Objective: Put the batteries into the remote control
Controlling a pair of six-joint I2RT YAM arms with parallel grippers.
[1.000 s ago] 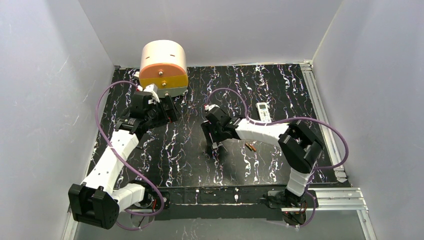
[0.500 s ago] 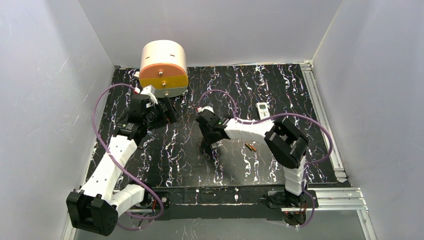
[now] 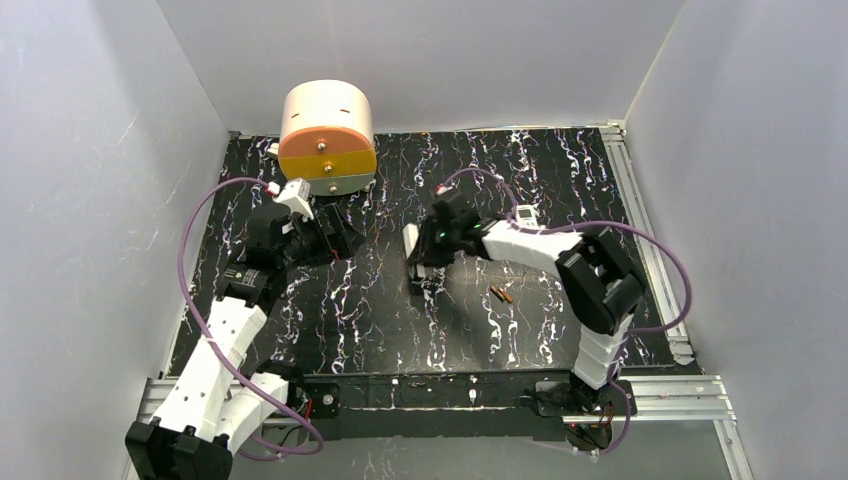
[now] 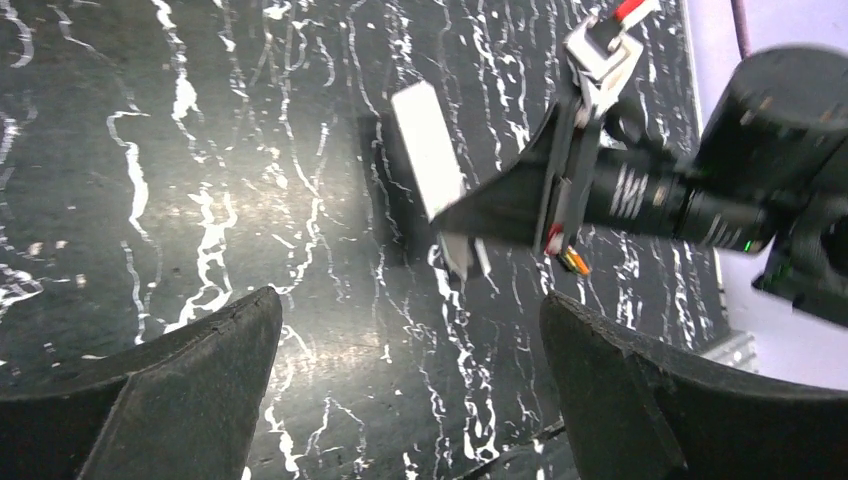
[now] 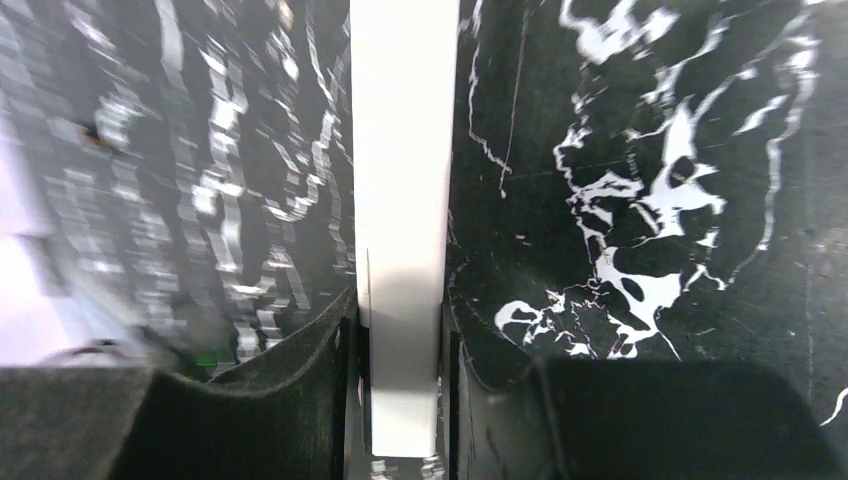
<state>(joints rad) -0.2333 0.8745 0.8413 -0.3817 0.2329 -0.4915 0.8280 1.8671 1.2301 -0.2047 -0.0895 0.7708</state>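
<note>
Pinching white bar (image 5: 402, 150) in right pincer (image 5: 400, 320), at middle of table (image 3: 350, 320). Holding left pincer (image 4: 410, 305) spread wide, empty. Leaving 2 batteries (image 3: 501, 294) loose on table, apart from remote (image 3: 525, 213) further back. No loading done yet; both insertions left.

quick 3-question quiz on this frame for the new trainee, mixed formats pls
1. True or false: the batteries already sit inside the remote control.
2. What do the jaws of the right gripper hold? A) a battery B) a plain white bar C) nothing
3. Are the jaws of the left gripper open or shut?
Key: 1 false; 2 B; 3 open.
</note>
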